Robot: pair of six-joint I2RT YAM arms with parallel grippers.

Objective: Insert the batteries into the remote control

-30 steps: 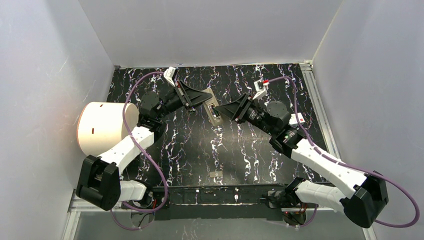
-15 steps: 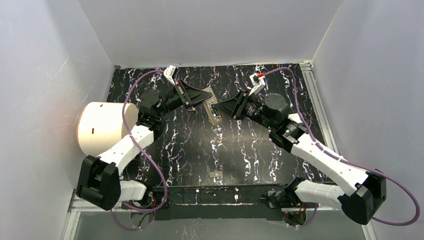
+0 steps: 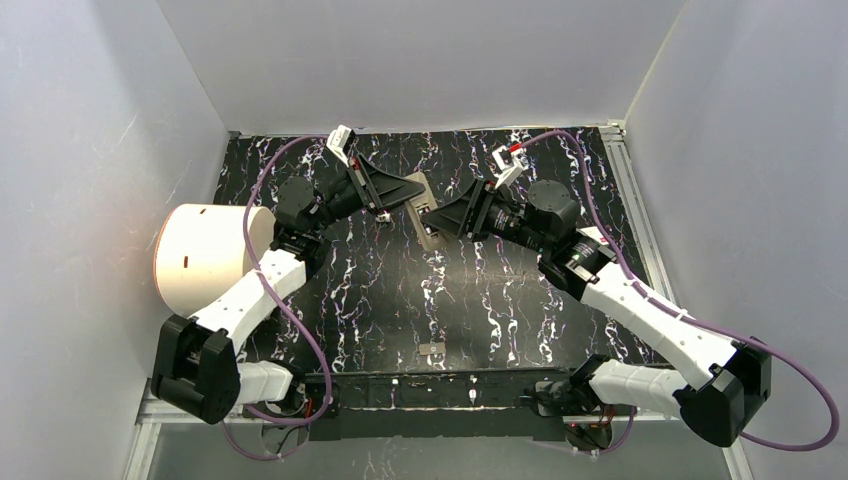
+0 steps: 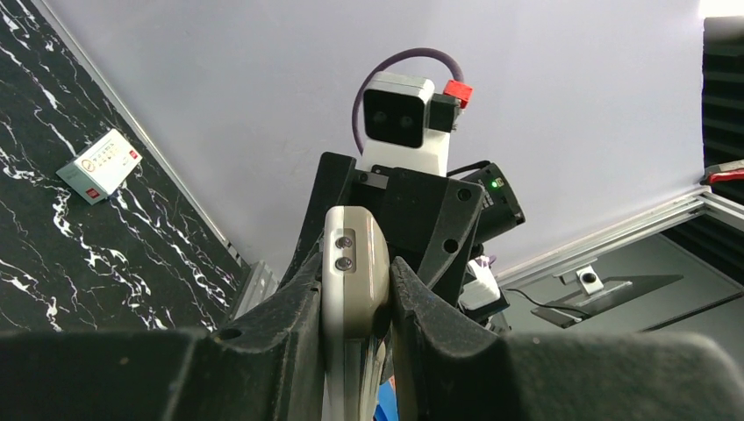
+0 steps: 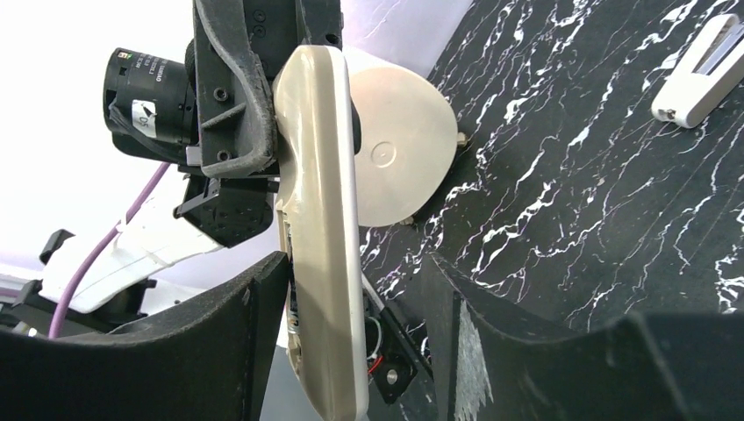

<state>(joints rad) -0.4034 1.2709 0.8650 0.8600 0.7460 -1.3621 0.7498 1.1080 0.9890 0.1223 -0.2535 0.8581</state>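
The beige remote control (image 3: 425, 213) hangs upright above the middle of the table. My left gripper (image 3: 408, 195) is shut on its upper end, and both pads press its sides in the left wrist view (image 4: 355, 276). My right gripper (image 3: 442, 215) is open around the remote's lower half (image 5: 320, 263). Its left finger (image 5: 254, 298) lies against the remote's side and its right finger (image 5: 447, 307) stands well apart. Something dark sits inside the open compartment edge (image 5: 288, 303), but I cannot tell whether it is one of the batteries. Otherwise the batteries are hidden.
A large white cylinder container (image 3: 205, 255) lies on its side at the left edge. A small grey piece (image 3: 432, 349) rests near the front rail. A white box with a red label (image 4: 99, 165) and a white oblong piece (image 5: 702, 70) lie on the black marbled table.
My right gripper has opened wider around the remote, and its wrist has lifted and shifted a little left. The left gripper has kept its hold, with the remote nearly still.
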